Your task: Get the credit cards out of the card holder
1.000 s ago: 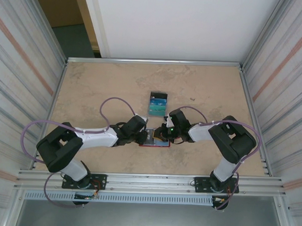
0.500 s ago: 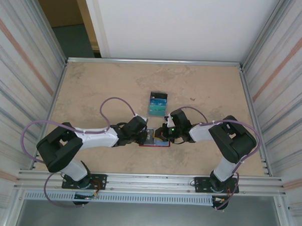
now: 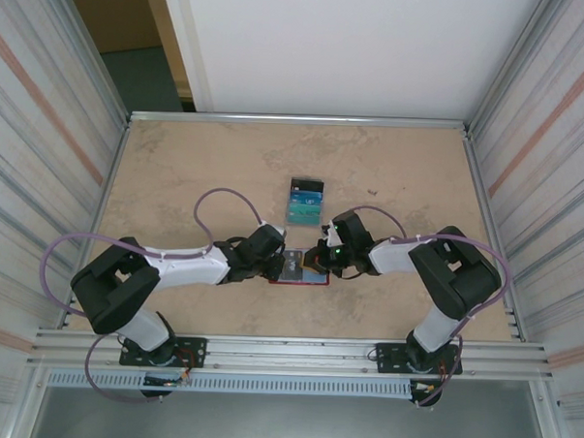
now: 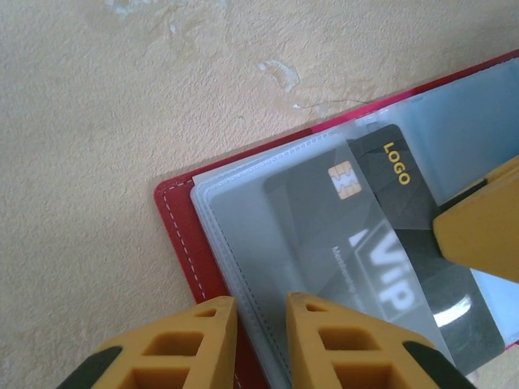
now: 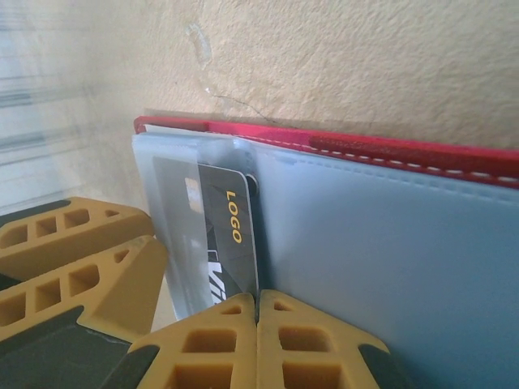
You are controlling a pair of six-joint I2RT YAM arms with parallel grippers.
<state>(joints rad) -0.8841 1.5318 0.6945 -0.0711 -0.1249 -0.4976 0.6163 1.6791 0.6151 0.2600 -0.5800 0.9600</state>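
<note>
**Beige worktop [image 3: 178, 166] with the red card holder [image 4: 174, 235] open between both arms**

The card holder lies near the front edge. A pile of credit cards [image 3: 305, 202] lies beyond it, not touching. One dark card [image 4: 381, 235] sticks partly out of a clear sleeve [image 4: 243, 219]. The right tool [image 5: 258, 301] is clenched, tips at this card's end. The left tool [image 4: 259, 304] is released, jaws slightly apart over the sleeve.

At the left wrist, the red leather-like folding card holder [image 4: 172, 231] is cut off by the right and bottom edges. The black plastic LOGO card [image 4: 381, 186] is veiled by cloudy sleeve [image 4: 243, 219], its fine print blurred. From above, the holder is mostly covered by the left gripper [image 3: 273, 266] and right gripper [image 3: 317, 258].
</note>
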